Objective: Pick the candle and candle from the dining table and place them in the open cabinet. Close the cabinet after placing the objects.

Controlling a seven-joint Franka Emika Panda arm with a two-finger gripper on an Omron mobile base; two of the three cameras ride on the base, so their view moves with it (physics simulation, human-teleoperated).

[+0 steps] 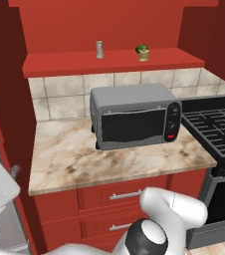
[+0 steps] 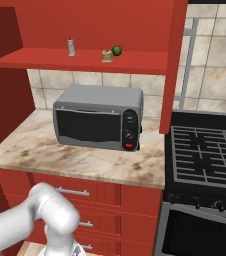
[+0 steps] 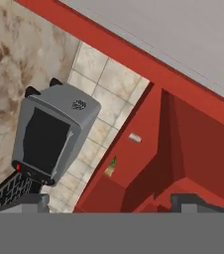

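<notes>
The fingers (image 3: pixel 111 203) are spread wide and nothing is gripped between them. Beyond them, both candles are seen already set on the open cabinet (image 1: pixel 114 62) shelf: the grey candle (image 1: pixel 99 49) upright to the left, the olive candle (image 1: pixel 143 55) beside a small green thing (image 1: pixel 142 48). Below, a toaster oven (image 1: pixel 134 117) is carried by the tabletop (image 1: pixel 84 159). Closing the doors is judged to remain.

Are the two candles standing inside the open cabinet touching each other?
Apart. In the left base view the grey candle and the olive candle stand on the cabinet with bare red shelf between them; the right base view shows that gap too.
</notes>
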